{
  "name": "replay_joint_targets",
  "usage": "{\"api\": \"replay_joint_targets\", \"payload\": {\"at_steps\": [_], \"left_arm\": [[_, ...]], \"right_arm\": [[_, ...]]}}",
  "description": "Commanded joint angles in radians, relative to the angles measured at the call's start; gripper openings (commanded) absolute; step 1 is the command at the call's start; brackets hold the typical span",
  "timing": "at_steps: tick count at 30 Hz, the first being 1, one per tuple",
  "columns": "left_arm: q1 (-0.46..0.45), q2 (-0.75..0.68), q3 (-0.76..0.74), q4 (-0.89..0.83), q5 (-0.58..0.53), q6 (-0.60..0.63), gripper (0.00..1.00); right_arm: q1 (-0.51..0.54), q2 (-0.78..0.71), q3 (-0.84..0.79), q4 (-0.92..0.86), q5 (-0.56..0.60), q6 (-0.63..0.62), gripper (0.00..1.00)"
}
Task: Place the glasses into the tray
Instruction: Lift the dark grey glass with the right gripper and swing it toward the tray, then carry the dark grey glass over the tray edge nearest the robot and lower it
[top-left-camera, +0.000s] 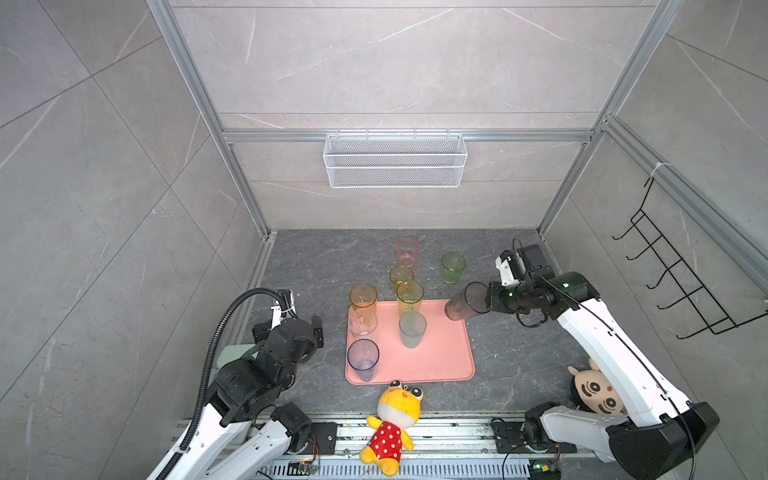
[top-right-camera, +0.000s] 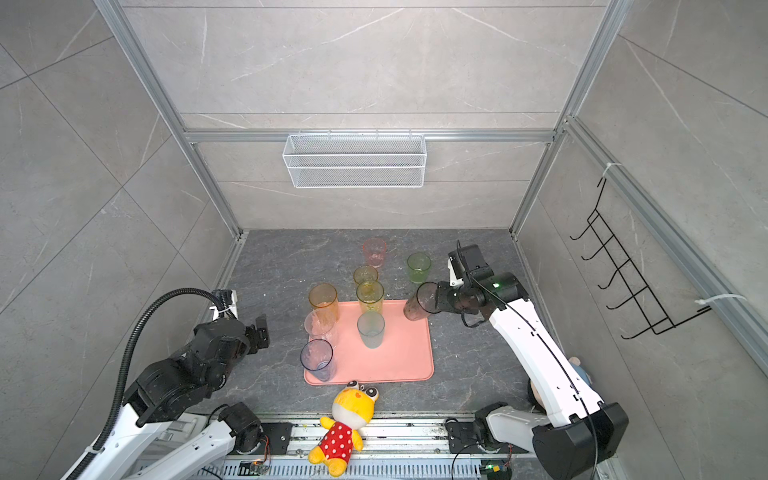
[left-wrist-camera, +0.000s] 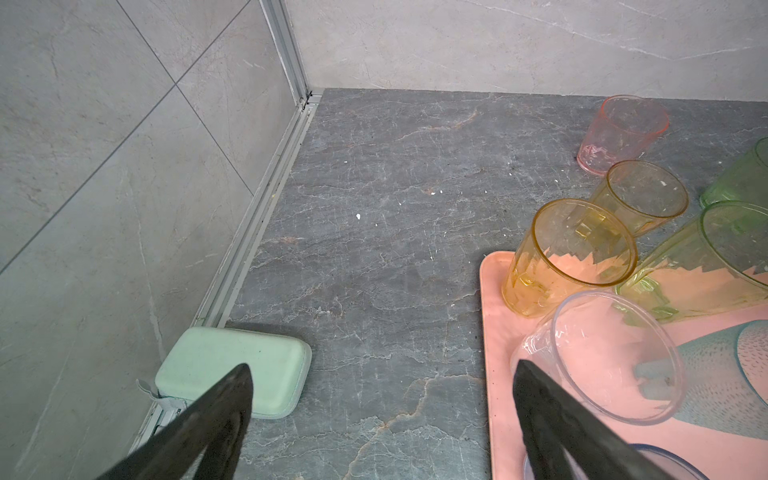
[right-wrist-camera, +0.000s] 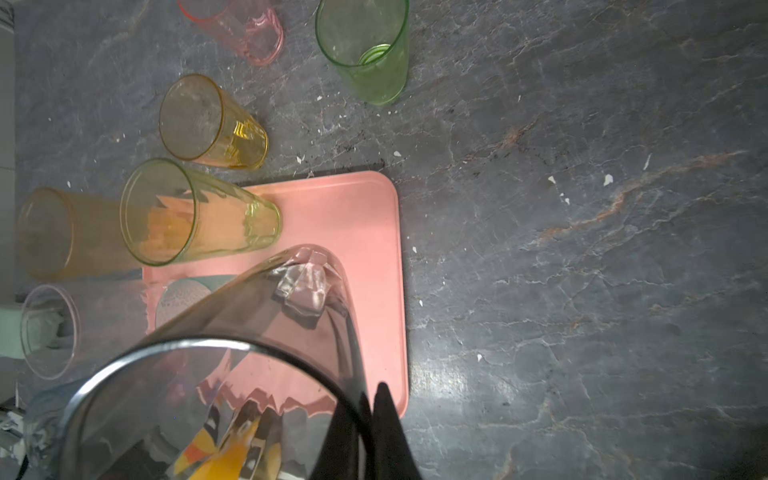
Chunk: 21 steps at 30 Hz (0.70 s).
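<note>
Holding now: the right gripper (right-wrist-camera: 374, 409) pinches the rim of the smoky grey glass (top-left-camera: 462, 302), one finger inside and one outside; the jaws are almost shut on the thin wall
Grey glass place: it hangs tipped over, with its bottom pointing down at the far right corner of the tray (top-left-camera: 440, 353); I cannot tell if it touches the tray yet
Left side: the left gripper (left-wrist-camera: 382, 368) is wide open and holds nothing; it hangs near the left edge of the tray, close to the clear glass (left-wrist-camera: 598, 357)
On the tray: the amber glass (top-left-camera: 363, 297), the clear one, the blue glass (top-left-camera: 363, 360), the teal glass (top-left-camera: 412, 329) and the tall yellow glass (top-left-camera: 409, 297) all stand upright
Off the tray: the short yellow glass (top-left-camera: 401, 276), the pink glass (top-left-camera: 407, 250) and the green glass (top-left-camera: 453, 267) stand on the dark table (top-left-camera: 511, 357) behind the tray
How they feel: I think the glasses are light, hard and smooth, so they can slip or tip; the tall ones look the easiest to knock over
Where to grab: the rim is a good place, one finger in and one out, like with the grey one
Watch out: the left side of the tray is crowded; the bare right side looks best for the grey glass
</note>
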Motion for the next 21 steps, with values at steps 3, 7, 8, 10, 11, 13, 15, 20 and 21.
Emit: {"api": "replay_joint_targets", "payload": {"at_steps": [3,7,8,10,11,13,15,20,21], "left_arm": [[-0.004,-0.002,-0.001,0.001,-0.007,-0.017,0.97],[-0.004,-0.002,-0.002,0.002,-0.003,-0.019,0.97],[-0.004,-0.002,0.000,0.002,-0.002,-0.018,0.97],[-0.004,0.000,0.000,0.003,-0.001,-0.018,0.97],[-0.005,-0.001,-0.001,0.003,-0.001,-0.018,0.97],[-0.004,0.001,-0.001,0.002,-0.001,-0.019,0.97],[-0.004,0.001,0.000,0.001,-0.001,-0.020,0.97],[-0.005,-0.001,0.000,0.002,-0.002,-0.019,0.97],[-0.004,0.000,-0.001,0.003,-0.004,-0.020,0.97]], "right_arm": [[0.085,-0.042,0.017,-0.087,0.119,0.011,0.00],[0.141,-0.065,-0.018,-0.094,0.143,0.041,0.00],[0.156,-0.071,-0.031,-0.092,0.147,0.055,0.00],[0.191,-0.078,-0.057,-0.085,0.148,0.074,0.00],[0.210,-0.080,-0.068,-0.083,0.154,0.088,0.00],[0.245,-0.083,-0.088,-0.076,0.160,0.111,0.00],[0.277,-0.087,-0.106,-0.068,0.167,0.133,0.00],[0.380,-0.092,-0.153,-0.029,0.198,0.187,0.00],[0.402,-0.090,-0.160,-0.024,0.207,0.199,0.00]]}}
